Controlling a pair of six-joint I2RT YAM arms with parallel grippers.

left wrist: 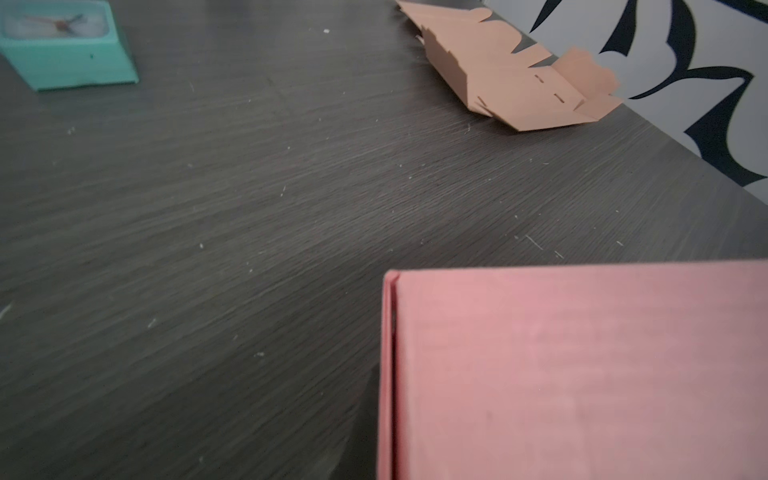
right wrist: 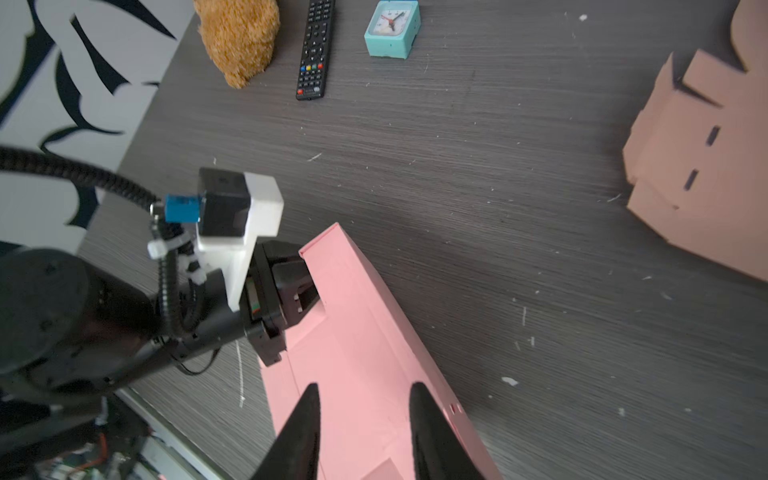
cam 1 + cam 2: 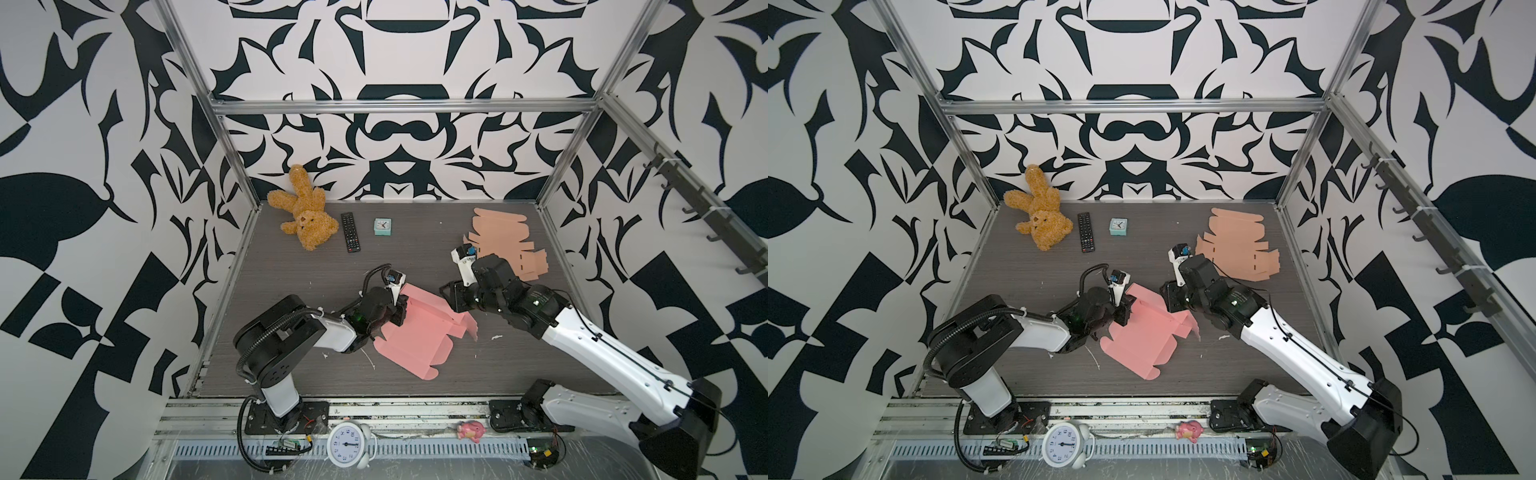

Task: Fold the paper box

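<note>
The paper box [image 3: 415, 336] [image 3: 1138, 336] is a pink, partly folded cardboard blank lying mid-table. One long wall stands up along its far side [image 2: 361, 291]. My left gripper [image 3: 401, 309] [image 3: 1126, 311] [image 2: 303, 291] is shut on the left end of that raised wall. In the left wrist view the pink wall [image 1: 582, 374] fills the near corner and the fingers are hidden. My right gripper [image 3: 452, 296] [image 3: 1169, 297] [image 2: 365, 388] hovers open over the box's right part. Its two black fingertips stand apart, with only the pink floor showing between them.
A flat tan cardboard blank [image 3: 507, 245] [image 2: 702, 187] lies at the back right. A teddy bear [image 3: 305, 216], a black remote [image 3: 350, 232] and a small teal clock [image 3: 382, 227] sit along the back. A white alarm clock [image 3: 347, 444] and a pink toy [image 3: 471, 430] rest on the front rail.
</note>
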